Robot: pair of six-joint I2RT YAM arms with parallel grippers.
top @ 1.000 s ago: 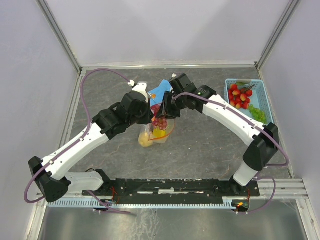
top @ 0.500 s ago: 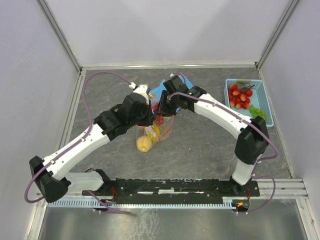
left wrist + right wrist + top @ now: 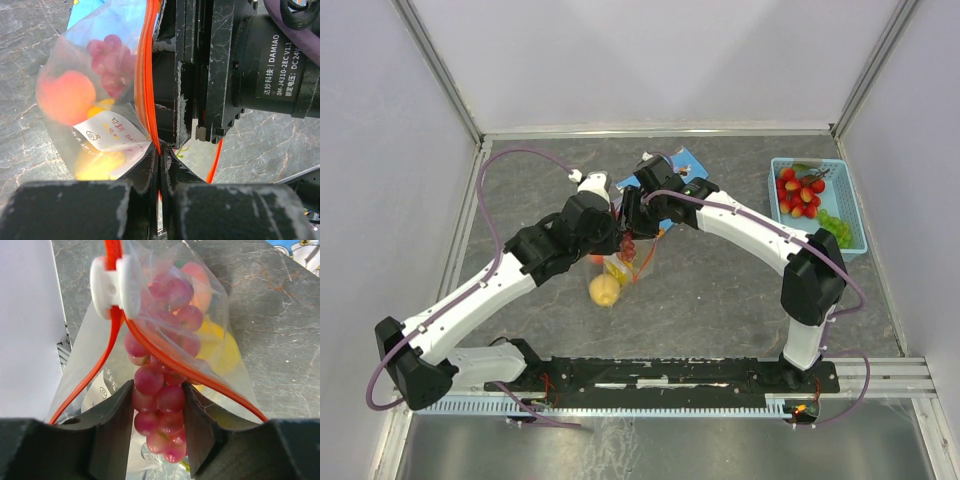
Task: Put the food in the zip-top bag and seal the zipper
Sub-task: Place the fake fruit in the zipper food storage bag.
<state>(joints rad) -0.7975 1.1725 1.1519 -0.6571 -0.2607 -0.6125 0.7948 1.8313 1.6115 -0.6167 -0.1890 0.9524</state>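
Left gripper [image 3: 160, 165] is pressed together, pinching the zipper [image 3: 147, 75] of the zip-top bag [image 3: 75, 47], which hangs at table [image 3: 720, 290] centre. Right gripper [image 3: 159, 390] clamps purple grapes [image 3: 172, 420] at the bag mouth, and its body crowds the left wrist view. A white slider [image 3: 112, 287] sits on the strip. We see an orange [image 3: 67, 97] inside. A yellow fruit [image 3: 605, 290] lies inside, at 6 o'clock of the bag. Blue cloth [image 3: 680, 162] is at 1 o'clock. The basket [image 3: 775, 165] at 2 o'clock holds strawberries [image 3: 800, 190] and green grapes [image 3: 835, 228].
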